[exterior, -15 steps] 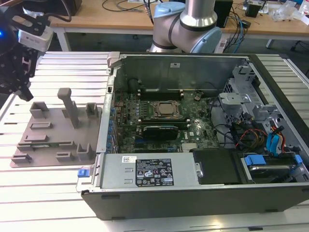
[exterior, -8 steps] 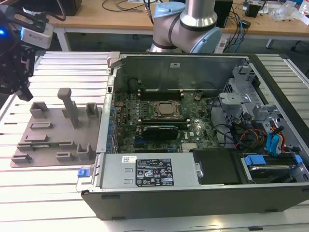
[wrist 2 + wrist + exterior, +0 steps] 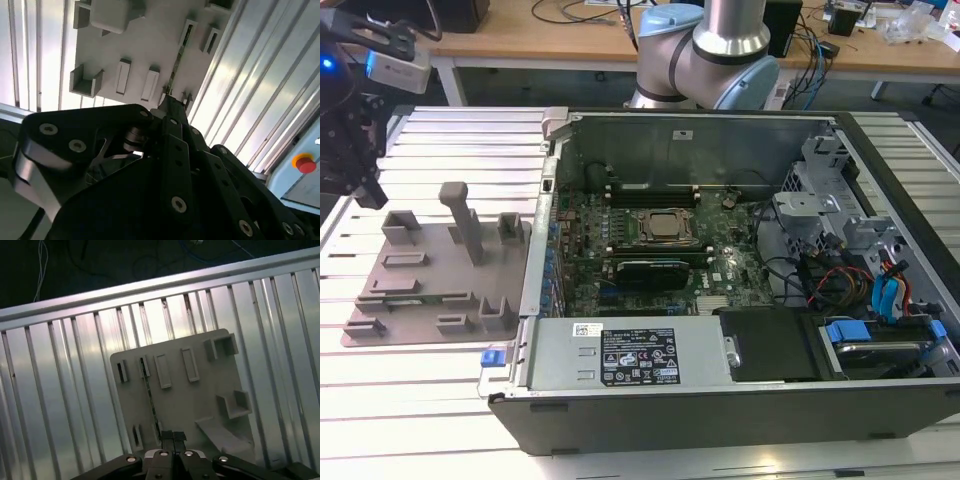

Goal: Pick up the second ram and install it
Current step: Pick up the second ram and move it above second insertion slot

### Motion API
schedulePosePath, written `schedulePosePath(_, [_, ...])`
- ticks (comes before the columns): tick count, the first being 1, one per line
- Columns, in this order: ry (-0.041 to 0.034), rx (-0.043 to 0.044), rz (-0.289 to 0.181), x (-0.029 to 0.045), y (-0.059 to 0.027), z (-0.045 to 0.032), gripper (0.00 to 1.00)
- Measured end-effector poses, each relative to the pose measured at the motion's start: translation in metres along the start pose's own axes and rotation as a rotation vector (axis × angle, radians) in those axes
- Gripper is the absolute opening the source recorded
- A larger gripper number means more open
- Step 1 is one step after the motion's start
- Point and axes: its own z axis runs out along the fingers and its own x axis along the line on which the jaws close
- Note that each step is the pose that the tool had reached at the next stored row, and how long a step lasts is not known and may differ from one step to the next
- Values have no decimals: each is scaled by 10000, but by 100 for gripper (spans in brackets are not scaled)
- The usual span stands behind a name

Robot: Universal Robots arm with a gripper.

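Observation:
The second ram is a thin, dull green stick standing on edge in a slot of the grey plastic tray. It also appears as a narrow strip in the second wrist view. My gripper hangs over the tray, in line with one end of the stick, its two black fingers pressed together with nothing between them. In the exterior view the gripper is at the far left, above the back edge of the tray. The open computer case lies on the exterior view's right, with the CPU socket between long memory slots.
An upright grey peg and several raised brackets stand on the tray. The table is ribbed metal. The arm's base rises behind the case. A red button sits off the table's edge. Cables and a drive cage fill the case's right side.

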Motion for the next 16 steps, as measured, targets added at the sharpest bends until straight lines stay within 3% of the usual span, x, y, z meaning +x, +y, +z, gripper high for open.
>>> schedulePosePath(6, [26,-27,-1079,0,0,0,10])
schedulePosePath(9, [31,-29,-1136,-2,0,0,11])
schedulePosePath(12, [35,-29,-1144,-4,1,0,30])
schedulePosePath(16, [36,-29,-1155,4,-2,52,30])
